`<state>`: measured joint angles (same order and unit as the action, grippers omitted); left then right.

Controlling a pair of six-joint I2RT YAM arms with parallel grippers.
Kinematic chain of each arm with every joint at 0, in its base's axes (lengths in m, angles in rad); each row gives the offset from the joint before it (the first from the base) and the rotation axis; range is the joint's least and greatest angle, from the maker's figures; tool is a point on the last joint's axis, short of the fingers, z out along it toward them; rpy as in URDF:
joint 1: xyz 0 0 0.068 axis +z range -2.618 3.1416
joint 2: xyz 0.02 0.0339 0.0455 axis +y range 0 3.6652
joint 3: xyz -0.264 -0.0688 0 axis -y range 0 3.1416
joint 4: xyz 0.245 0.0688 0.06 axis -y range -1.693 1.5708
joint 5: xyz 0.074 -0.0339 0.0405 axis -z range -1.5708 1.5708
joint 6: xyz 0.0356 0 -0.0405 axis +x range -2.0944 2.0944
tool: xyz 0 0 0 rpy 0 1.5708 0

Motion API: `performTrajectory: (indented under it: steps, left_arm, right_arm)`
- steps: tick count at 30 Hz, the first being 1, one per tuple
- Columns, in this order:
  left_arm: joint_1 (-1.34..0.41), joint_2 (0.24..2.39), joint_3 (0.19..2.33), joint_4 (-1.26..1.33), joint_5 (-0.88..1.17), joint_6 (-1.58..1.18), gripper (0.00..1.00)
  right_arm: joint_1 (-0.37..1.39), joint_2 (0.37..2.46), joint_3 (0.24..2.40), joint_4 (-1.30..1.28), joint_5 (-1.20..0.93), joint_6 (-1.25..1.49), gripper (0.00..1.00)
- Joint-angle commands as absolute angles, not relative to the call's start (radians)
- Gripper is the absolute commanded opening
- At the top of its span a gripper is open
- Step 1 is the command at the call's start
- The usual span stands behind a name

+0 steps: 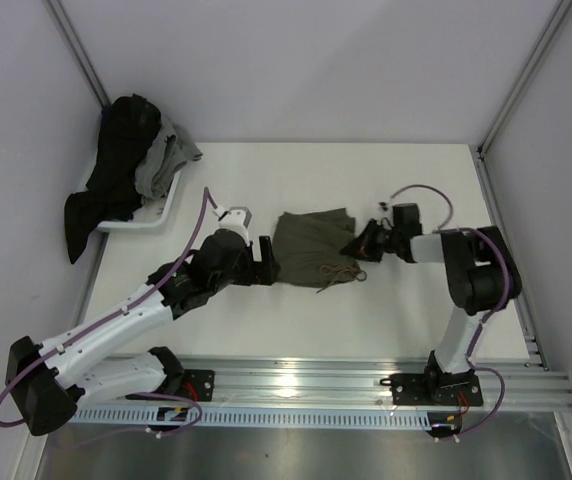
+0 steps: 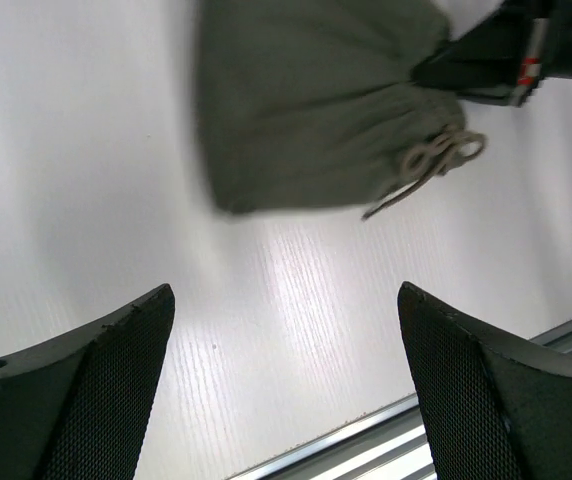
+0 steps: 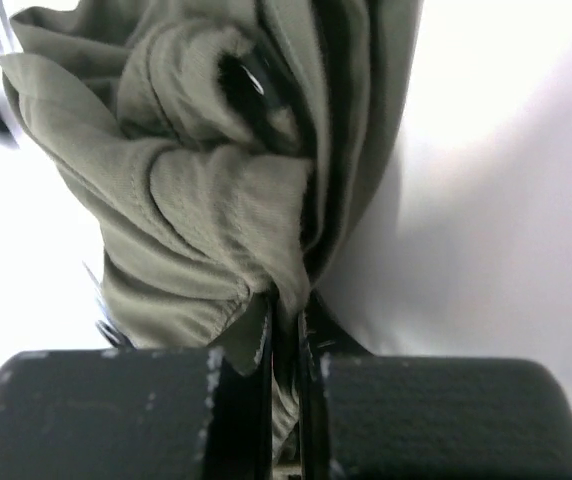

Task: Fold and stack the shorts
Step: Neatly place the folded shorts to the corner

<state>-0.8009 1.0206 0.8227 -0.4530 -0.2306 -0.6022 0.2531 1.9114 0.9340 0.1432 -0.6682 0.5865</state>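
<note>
Your right gripper (image 3: 286, 322) is clenched on a bunched edge of the olive shorts (image 1: 311, 248), with fabric pinched between the fingers. The shorts lie in a compact heap mid-table (image 1: 416, 310) between the two arms, their drawstring (image 1: 342, 272) trailing toward the near edge. Your left gripper (image 2: 286, 300) hovers just beside their left edge, jaws spread wide and holding nothing. A pile of dark clothes (image 1: 126, 165) sits on a white tray (image 1: 161, 216) in the far-left corner.

Top external: high above the shorts (image 1: 311, 248), slightly to their near side, looking down from afar. Left wrist: low, left of the shorts, facing them, near. Right wrist: at their right edge, very close. Shared by all 3: the shorts.
</note>
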Motion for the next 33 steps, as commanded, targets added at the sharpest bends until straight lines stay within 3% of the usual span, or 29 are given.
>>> performTrajectory:
  steps: [1,8,17,21,27,33]
  left_arm:
    - [-0.792,0.989,0.815,-0.463,-0.218,-0.606,0.94]
    - [-0.787,0.977,0.798,-0.445,-0.199,-0.606,0.94]
    - [-0.785,0.957,0.773,-0.426,-0.175,-0.604,0.93]
    - [-0.785,0.939,0.759,-0.425,-0.170,-0.600,0.93]
    - [-0.782,0.991,0.784,-0.416,-0.164,-0.574,0.93]
    - [-0.773,1.040,0.796,-0.365,-0.156,-0.552,0.93]
  right_arm:
    - [0.050,1.792,0.743,0.364,-0.519,0.816,0.00]
    - [-0.230,1.519,0.411,0.512,-0.338,1.028,0.00]
    - [-0.310,1.238,0.270,0.482,0.042,1.256,0.00]
    - [-0.321,1.322,0.360,0.507,0.115,1.345,0.00]
    - [-0.360,1.676,0.490,0.774,0.083,1.457,0.00]
    - [-0.351,1.966,0.744,0.787,0.055,1.457,0.00]
